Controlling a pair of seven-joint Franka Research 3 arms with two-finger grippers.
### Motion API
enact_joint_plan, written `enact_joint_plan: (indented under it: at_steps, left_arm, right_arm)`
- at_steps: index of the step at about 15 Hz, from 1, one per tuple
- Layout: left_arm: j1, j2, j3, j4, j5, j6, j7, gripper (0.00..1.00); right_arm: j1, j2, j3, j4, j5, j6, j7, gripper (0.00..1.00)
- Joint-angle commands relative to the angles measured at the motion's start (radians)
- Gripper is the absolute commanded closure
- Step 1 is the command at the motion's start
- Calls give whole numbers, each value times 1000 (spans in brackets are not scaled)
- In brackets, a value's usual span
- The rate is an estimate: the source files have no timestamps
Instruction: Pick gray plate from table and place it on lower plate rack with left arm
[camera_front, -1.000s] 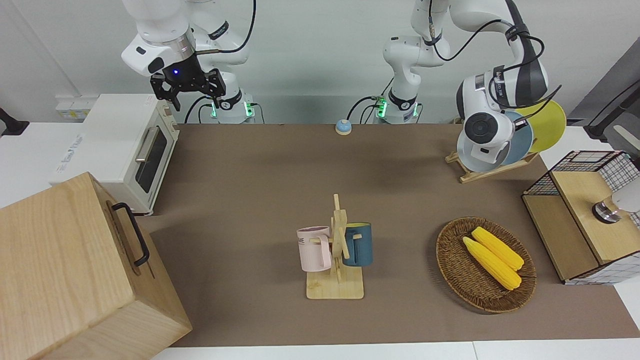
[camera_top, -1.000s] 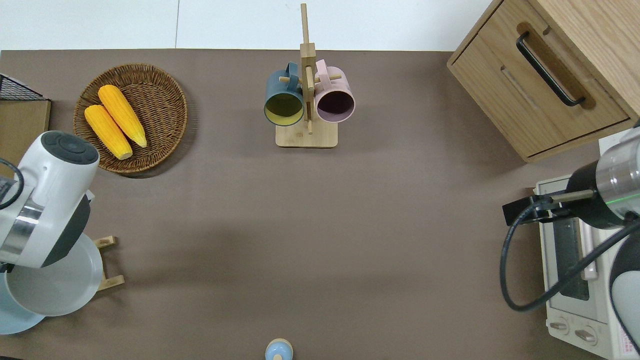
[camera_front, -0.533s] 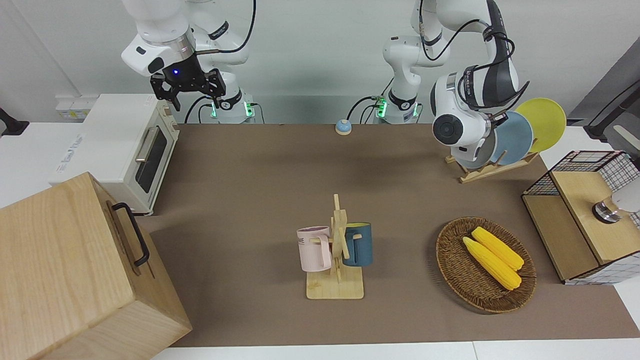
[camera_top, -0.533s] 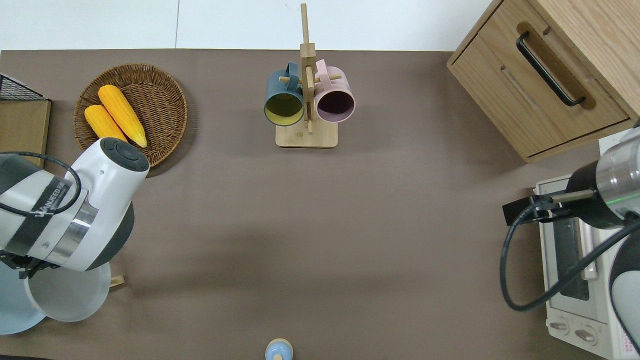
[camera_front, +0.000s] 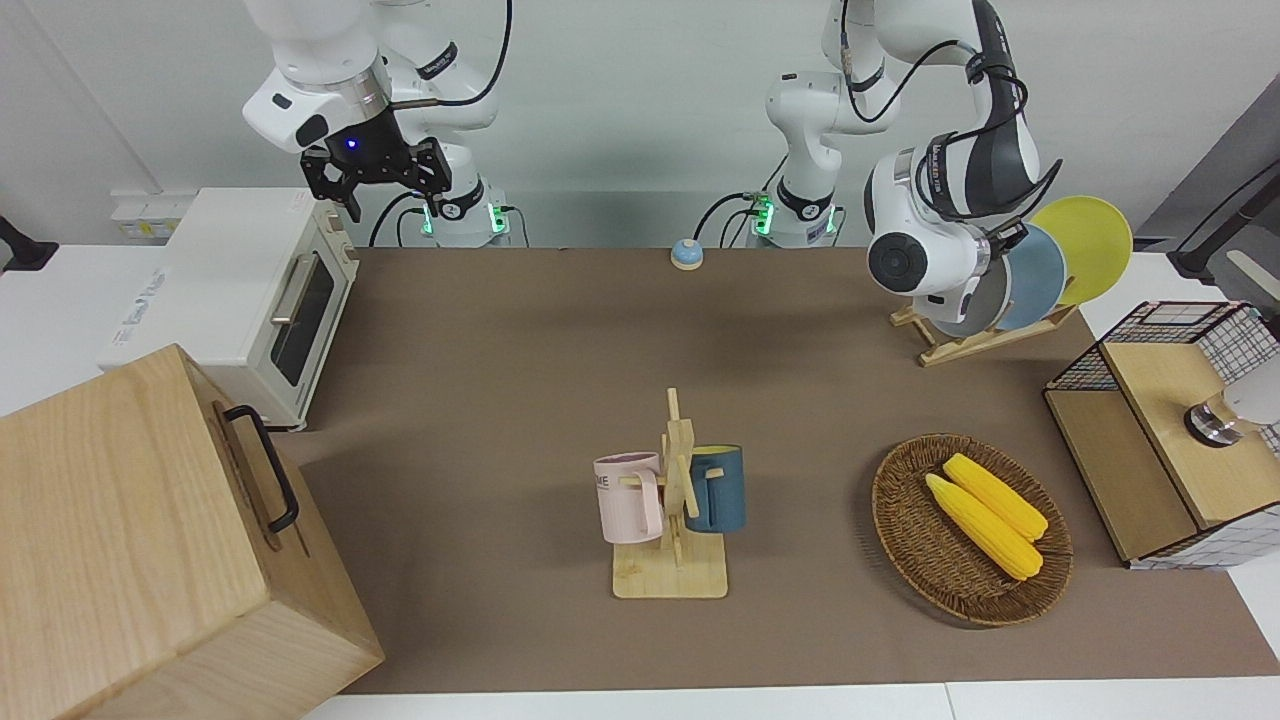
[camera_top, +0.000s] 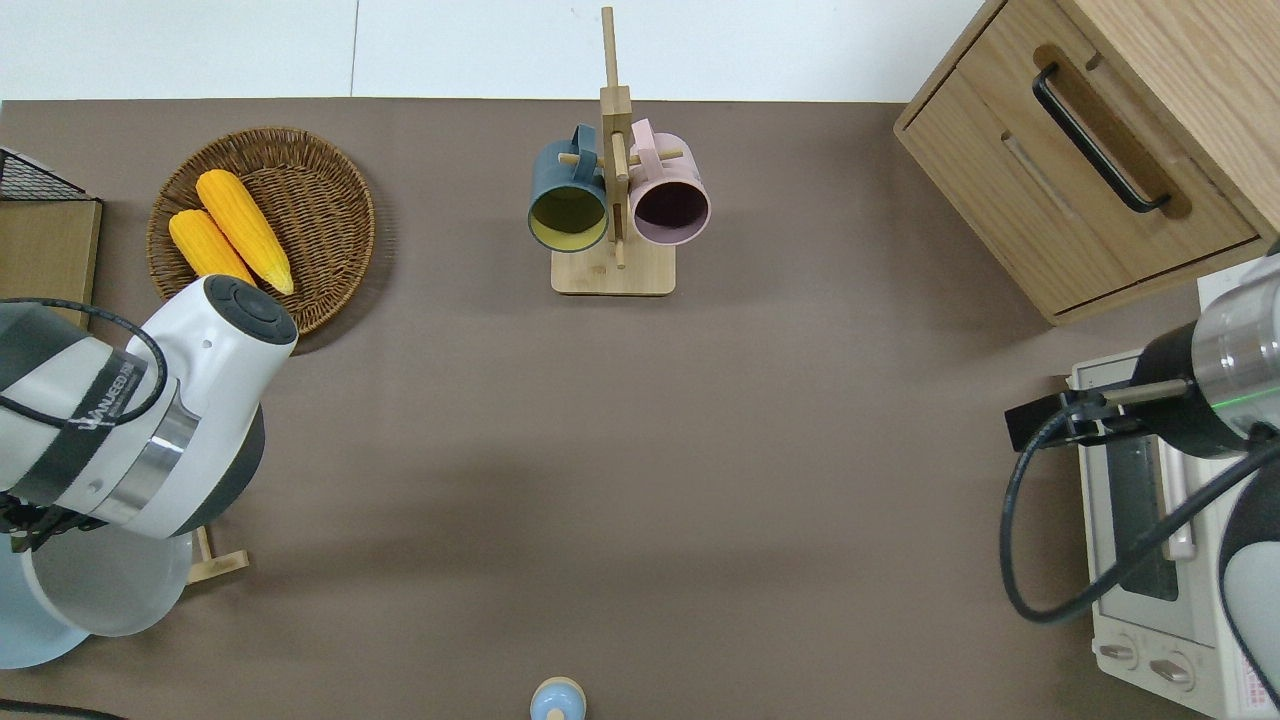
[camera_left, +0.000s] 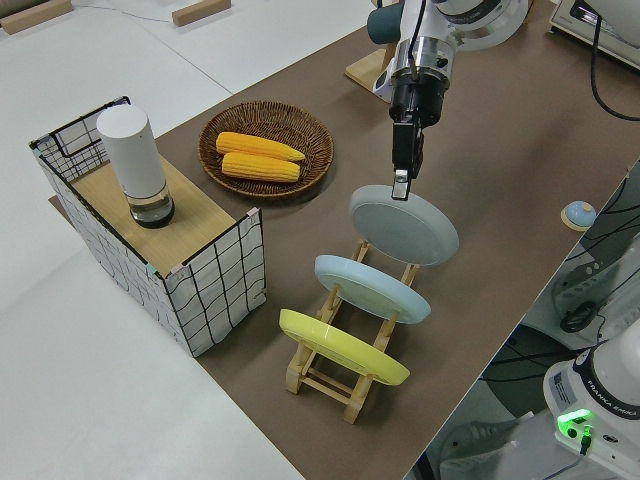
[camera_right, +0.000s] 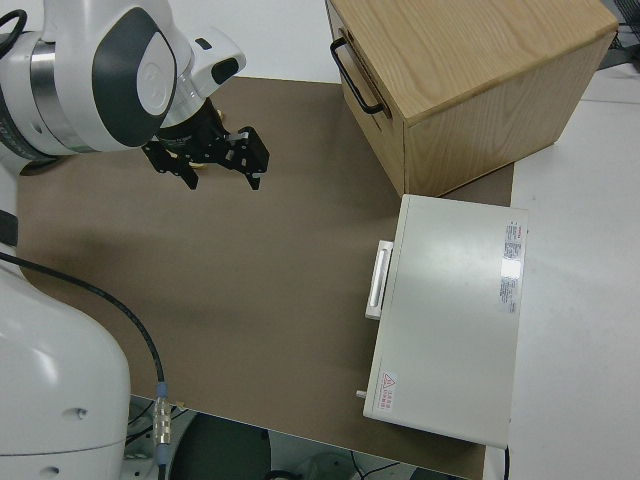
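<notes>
My left gripper (camera_left: 400, 182) is shut on the upper rim of the gray plate (camera_left: 405, 225). It holds the plate tilted at the lowest slot of the light-wood plate rack (camera_left: 350, 385), beside the blue plate (camera_left: 372, 288). I cannot tell whether the plate's lower edge rests on the rack. In the front view the left arm hides most of the gray plate (camera_front: 975, 300). It also shows in the overhead view (camera_top: 100, 595). My right gripper (camera_right: 205, 165) is open, empty and parked.
A yellow plate (camera_left: 343, 348) stands in the rack's highest slot. A wicker basket (camera_front: 905, 530) with two corn cobs and a wire-sided box (camera_left: 200, 280) lie near the rack. A mug stand (camera_front: 675, 480), a toaster oven (camera_front: 240, 290) and a wooden cabinet (camera_front: 130, 540) are farther along.
The left arm has moved the gray plate slightly up and toward the blue plate, and tipped it more upright. The right arm has not moved.
</notes>
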Motion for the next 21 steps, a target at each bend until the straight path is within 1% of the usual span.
enact_joint_plan:
  at_steps: [1, 3, 5, 7, 8, 9, 10, 11, 12, 13, 17, 21]
  left_arm:
    - [4, 53, 0, 3, 19, 3, -70, 1000]
    - [4, 53, 0, 5, -1, 12, -70, 1000]
    - [5, 53, 0, 5, -67, 52, -72, 1000]
    - [2, 53, 0, 5, -110, 82, -72, 1000]
    - [2, 53, 0, 8, -137, 95, -72, 943]
    - [1, 53, 0, 8, -154, 104, -72, 818]
    - [1, 53, 0, 8, -159, 112, -69, 630]
    - [1, 52, 0, 10, -159, 116, -58, 380]
    - [1, 52, 0, 13, -161, 116, -52, 180]
    - [-1, 52, -1, 17, -167, 116, -53, 2]
    - [-1, 48, -1, 59, -237, 116, -52, 0]
    - [-8, 38, -6, 66, -268, 115, -63, 0]
  right_arm:
    - [-13, -5, 7, 6, 3, -15, -3, 11]
    - [-15, -5, 7, 6, 3, -15, -3, 13]
    - [-15, -5, 7, 6, 3, -15, -3, 11]
    - [-15, -5, 7, 6, 3, -15, -3, 13]
    - [-13, -5, 7, 6, 3, -15, -3, 11]
    - [-15, -5, 7, 6, 3, -15, -3, 11]
    - [-15, -5, 7, 6, 3, -15, -3, 13]
    - [-15, -5, 7, 6, 3, -15, -3, 11]
    - [-15, -5, 7, 6, 3, -15, -3, 13]
    - [-13, -5, 7, 6, 3, -15, -3, 11]
    - [-15, -5, 7, 6, 3, -15, -3, 13]
    - [-13, -5, 7, 6, 3, -15, -3, 13]
